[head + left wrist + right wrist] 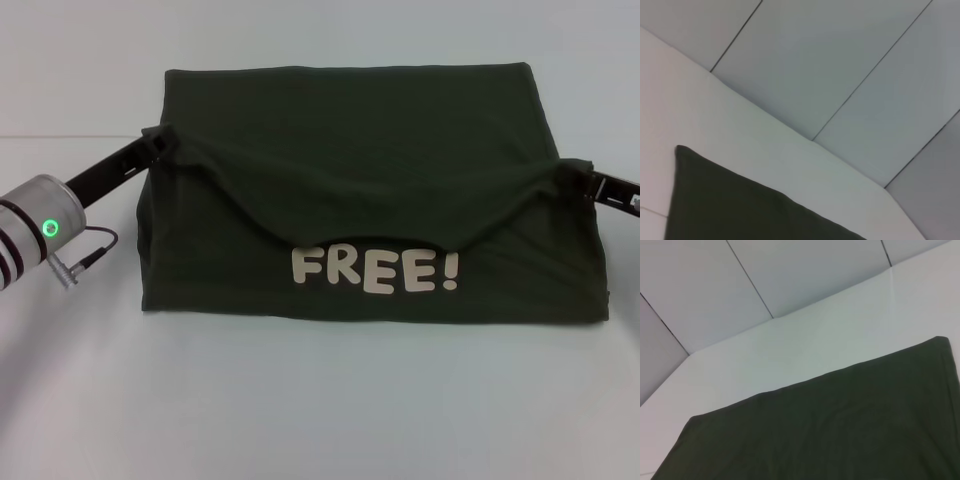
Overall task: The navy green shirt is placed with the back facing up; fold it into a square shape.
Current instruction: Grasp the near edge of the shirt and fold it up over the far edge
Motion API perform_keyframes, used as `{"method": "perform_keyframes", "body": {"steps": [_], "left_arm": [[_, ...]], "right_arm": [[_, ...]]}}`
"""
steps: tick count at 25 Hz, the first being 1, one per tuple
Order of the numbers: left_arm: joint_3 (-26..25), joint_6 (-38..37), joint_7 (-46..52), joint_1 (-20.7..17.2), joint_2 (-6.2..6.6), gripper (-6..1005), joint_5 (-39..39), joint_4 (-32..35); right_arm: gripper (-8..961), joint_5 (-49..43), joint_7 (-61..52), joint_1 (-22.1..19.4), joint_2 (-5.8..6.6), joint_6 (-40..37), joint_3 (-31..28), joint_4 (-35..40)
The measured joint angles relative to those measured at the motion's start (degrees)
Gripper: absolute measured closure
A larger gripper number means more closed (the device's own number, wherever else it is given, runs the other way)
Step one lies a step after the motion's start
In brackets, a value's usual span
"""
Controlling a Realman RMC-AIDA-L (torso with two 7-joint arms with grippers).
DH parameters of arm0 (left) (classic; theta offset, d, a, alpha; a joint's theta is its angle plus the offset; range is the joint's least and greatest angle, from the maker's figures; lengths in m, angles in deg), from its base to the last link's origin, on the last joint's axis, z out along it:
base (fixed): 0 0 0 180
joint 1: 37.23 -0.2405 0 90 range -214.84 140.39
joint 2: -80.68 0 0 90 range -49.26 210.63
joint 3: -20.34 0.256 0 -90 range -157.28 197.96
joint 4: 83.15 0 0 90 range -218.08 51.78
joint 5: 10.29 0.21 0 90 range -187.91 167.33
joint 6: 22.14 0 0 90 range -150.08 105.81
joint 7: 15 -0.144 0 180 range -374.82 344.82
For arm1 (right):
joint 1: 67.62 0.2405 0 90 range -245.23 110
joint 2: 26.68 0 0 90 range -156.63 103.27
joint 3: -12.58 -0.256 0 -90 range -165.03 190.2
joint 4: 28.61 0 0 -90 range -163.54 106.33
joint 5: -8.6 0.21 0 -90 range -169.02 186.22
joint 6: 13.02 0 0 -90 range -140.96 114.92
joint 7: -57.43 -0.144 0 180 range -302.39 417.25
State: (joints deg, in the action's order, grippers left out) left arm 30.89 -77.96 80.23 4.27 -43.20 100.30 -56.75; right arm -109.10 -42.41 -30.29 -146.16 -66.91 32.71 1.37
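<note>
The navy green shirt (350,120) lies across the middle of the white table (300,400), its near part turned over so the cream "FREE!" lettering (375,270) faces up. My left gripper (162,143) grips the shirt's left edge and my right gripper (580,180) grips its right edge. Both hold the cloth above the table, and the raised edge sags in a curve between them. Cloth covers the fingertips. The left wrist view shows one dark corner of the shirt (740,210), and the right wrist view shows a broad flat stretch of the shirt (840,430).
A grey panelled wall (840,60) stands behind the table's far edge. My left arm's silver wrist with a green light (45,228) reaches in from the left. Bare table lies in front of the shirt.
</note>
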Motion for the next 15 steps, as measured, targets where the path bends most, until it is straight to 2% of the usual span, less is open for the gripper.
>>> {"method": "perform_keyframes", "body": {"steps": [4,9,13,15], "left_arm": [[0.00,2.04,-2.59,0.29,-0.11,944,-1.55,-1.67],[0.00,3.83,-8.27,0.41,-0.13,940,-5.07,-4.60],[-0.15,5.71,-10.36,0.42,-0.13,936,-6.04,-5.98],[-0.04,6.41,-10.92,0.43,-0.13,872,-6.06,-6.42]], "right_arm": [[880,-0.24,-0.03,0.04,-0.04,0.36,0.22,-0.45],[879,-0.29,-0.73,-0.25,-0.05,1.50,3.23,-0.59],[741,-0.39,-0.79,-0.47,0.22,1.44,3.91,-1.14],[659,-0.41,-0.83,-0.66,0.36,1.26,4.07,-1.27]]}}
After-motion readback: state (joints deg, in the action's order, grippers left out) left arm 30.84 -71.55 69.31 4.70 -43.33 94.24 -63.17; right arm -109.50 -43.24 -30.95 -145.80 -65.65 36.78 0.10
